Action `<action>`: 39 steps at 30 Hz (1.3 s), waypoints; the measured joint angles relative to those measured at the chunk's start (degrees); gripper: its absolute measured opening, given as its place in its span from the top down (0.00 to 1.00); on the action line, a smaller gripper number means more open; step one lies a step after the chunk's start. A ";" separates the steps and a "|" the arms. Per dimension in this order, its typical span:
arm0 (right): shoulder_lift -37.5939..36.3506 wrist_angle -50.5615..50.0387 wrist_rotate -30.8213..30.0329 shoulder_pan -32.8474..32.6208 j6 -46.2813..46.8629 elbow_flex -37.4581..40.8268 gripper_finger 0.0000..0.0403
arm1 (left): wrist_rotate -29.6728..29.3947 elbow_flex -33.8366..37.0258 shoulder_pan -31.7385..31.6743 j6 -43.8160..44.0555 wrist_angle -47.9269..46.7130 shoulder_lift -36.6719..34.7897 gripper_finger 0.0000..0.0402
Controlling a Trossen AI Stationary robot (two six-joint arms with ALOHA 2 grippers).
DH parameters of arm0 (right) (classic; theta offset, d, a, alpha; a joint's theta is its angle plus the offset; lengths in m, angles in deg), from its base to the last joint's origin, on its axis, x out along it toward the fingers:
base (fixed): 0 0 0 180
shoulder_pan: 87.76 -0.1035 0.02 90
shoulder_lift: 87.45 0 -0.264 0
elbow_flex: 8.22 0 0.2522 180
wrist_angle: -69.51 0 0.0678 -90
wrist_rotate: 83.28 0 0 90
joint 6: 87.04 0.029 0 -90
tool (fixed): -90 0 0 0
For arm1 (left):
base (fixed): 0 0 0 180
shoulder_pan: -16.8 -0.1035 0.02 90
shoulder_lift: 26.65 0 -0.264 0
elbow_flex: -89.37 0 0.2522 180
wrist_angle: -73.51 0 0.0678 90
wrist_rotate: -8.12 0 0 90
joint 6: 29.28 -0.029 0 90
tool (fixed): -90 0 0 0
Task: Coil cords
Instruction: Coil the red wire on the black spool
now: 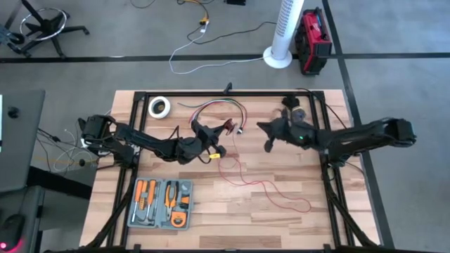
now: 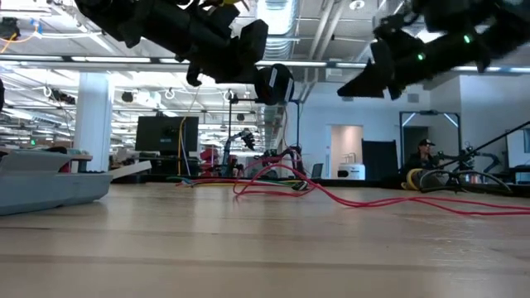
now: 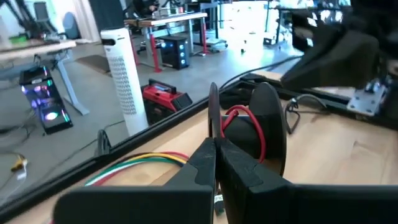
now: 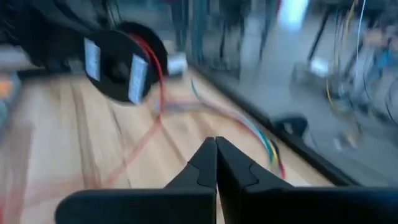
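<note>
The cord is a thin red wire. Part of it is wound on a black spool [image 3: 258,127], and the rest trails in slack loops over the table [image 1: 261,187] toward the near right. The spool [image 2: 273,83] hangs well above the tabletop with my left gripper [image 1: 219,131] shut on it, near the table's middle. My right gripper [image 1: 261,128] hovers just to the spool's right, shut and holding nothing. In the right wrist view the spool [image 4: 118,62] shows ahead of it, with the wire dropping from it. My left gripper pinches one thin flange of the spool at its rim [image 3: 213,118] between its two fingers, the flange edge-on between them. The fingers come about level from the table's left. The spool is lifted clear of the table, and the red wire hangs slack from it.
An open grey case of orange-handled tools [image 1: 162,204] lies at the near left. A roll of white tape [image 1: 159,106] sits at the far left. A loop of multicoloured wires [image 1: 219,107] lies by the far edge. Black frame rails [image 1: 325,140] border the table.
</note>
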 joint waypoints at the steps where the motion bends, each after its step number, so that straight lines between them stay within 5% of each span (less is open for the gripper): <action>1: 1.85 8.18 -0.07 -0.69 -1.16 2.83 0.99 | -0.19 0.01 -0.01 0.94 -0.02 0.00 1.00; 5: 10.85 35.50 -2.45 -2.72 -9.14 8.92 0.99 | -0.65 0.02 0.16 2.00 0.02 0.00 1.00; 8: 17.37 43.30 -4.18 -3.45 -15.24 8.45 0.99 | -0.81 0.02 0.43 1.22 -0.18 0.00 1.00; 16: 29.18 40.96 -4.18 -5.09 -35.30 -2.90 0.91 | -2.44 0.02 0.46 -1.59 -0.16 0.00 1.00; 24: 33.77 40.65 -13.09 -9.37 -52.98 -11.33 0.79 | -2.38 0.02 0.46 -2.74 -0.07 -0.02 1.00; 35: 34.09 25.30 -20.76 -10.86 -67.06 -20.23 0.37 | 0.31 0.02 0.37 0.75 0.07 -0.11 1.00; 39: 34.07 25.55 -20.77 -10.78 -72.20 -20.64 0.30 | 0.37 0.04 0.37 1.06 0.09 -0.11 1.00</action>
